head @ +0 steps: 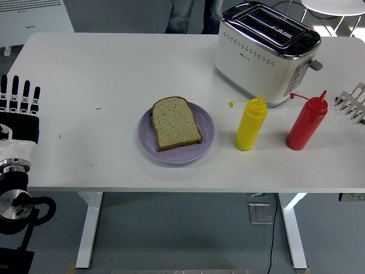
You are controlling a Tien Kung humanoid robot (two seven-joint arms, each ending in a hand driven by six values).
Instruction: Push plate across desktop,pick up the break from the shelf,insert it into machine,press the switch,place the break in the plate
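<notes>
We see only the legs of a person (193,12) at the far side of the table; everything above is cut off by the top edge. The metal rack (353,101) at far right is cut by the right edge, so we cannot tell its full shape or what it holds. The left hand (18,108) shows at the left edge with its arm partly out of frame. We cannot see into the toaster (267,52) slots. Its side controls are too small to read. The white appliance (34,18) at far left is cropped by the top edge.
</notes>
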